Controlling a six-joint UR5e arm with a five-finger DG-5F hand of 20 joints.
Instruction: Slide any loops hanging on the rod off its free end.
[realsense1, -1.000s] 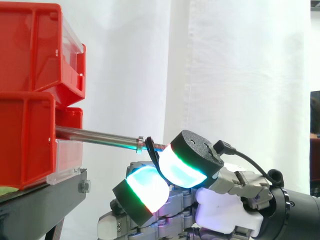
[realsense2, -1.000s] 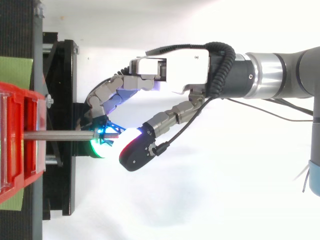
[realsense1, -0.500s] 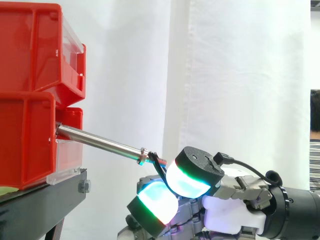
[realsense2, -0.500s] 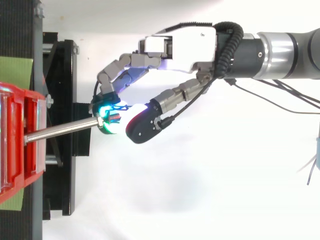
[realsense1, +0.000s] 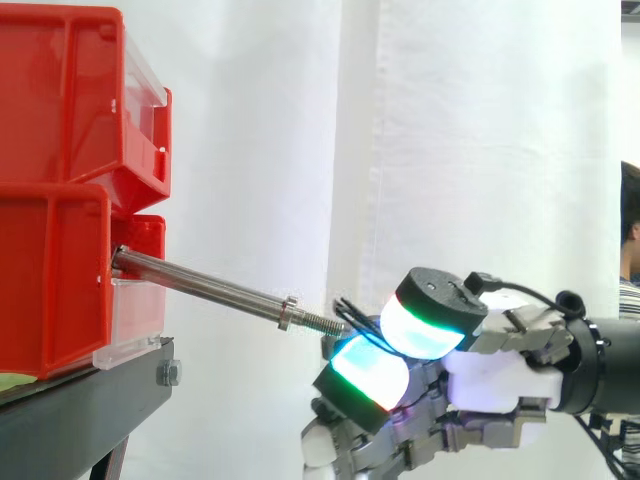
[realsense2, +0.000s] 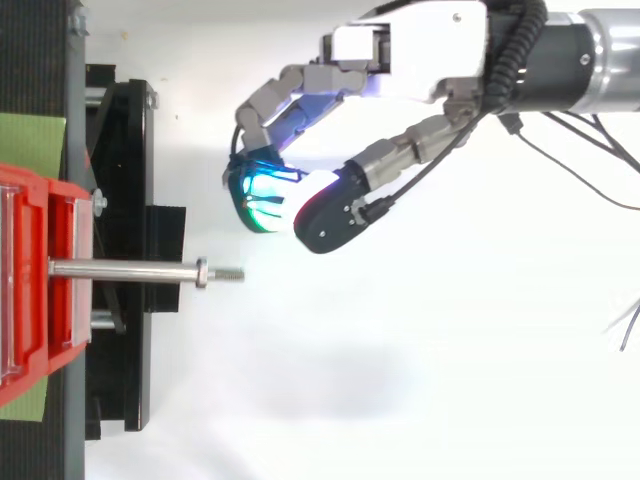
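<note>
At the left edge the red bins (realsense1: 60, 200) sit stacked on the black stand (realsense1: 90, 395). From the lower one the rod (realsense1: 200, 288) juts out toward 4 o'clock in the side view and straight to 3 o'clock in the top view. Its shaft is bare from the bin to the nut (realsense1: 287, 312) near the threaded free end, with nothing hanging on it. A thin dark loop (realsense1: 346, 304) sits past that end, pinched in the hand (realsense1: 490, 375). From above, the loop and the glowing pads (realsense2: 262, 200) lie at about 1 o'clock from the rod's tip, clearly apart from it. I judge the sliding done for this loop, with no other loop visible on the rod, so all that may be left is to carry it away or let it go. The hand reaches in from 3 o'clock before the white curtain (realsense1: 480, 140), with its wrist level and its fingers curled toward 9 o'clock. Two pads are closed against each other on the loop, one above the other in the side view.
</note>
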